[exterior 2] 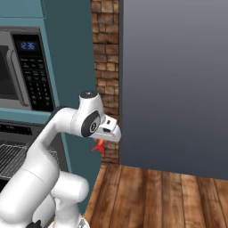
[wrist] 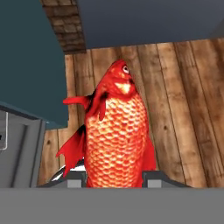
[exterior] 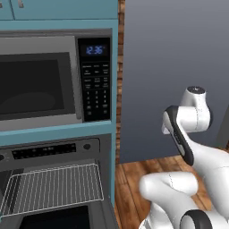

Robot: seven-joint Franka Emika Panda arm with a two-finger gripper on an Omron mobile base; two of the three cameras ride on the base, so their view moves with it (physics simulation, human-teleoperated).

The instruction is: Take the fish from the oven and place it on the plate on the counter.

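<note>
Between the gripper (wrist: pixel 114 178) fingers — the fish (wrist: pixel 114 140).

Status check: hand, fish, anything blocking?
Hand shut on fish. Fish out of oven, over wood floor. Path clear, no plate in sight.

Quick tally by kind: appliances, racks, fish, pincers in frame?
Microwave: 1
Oven: 1
Wire rack: 1
Fish: 1, held in the pincer over the wood floor
Pincer: 1
Total: 5
</note>
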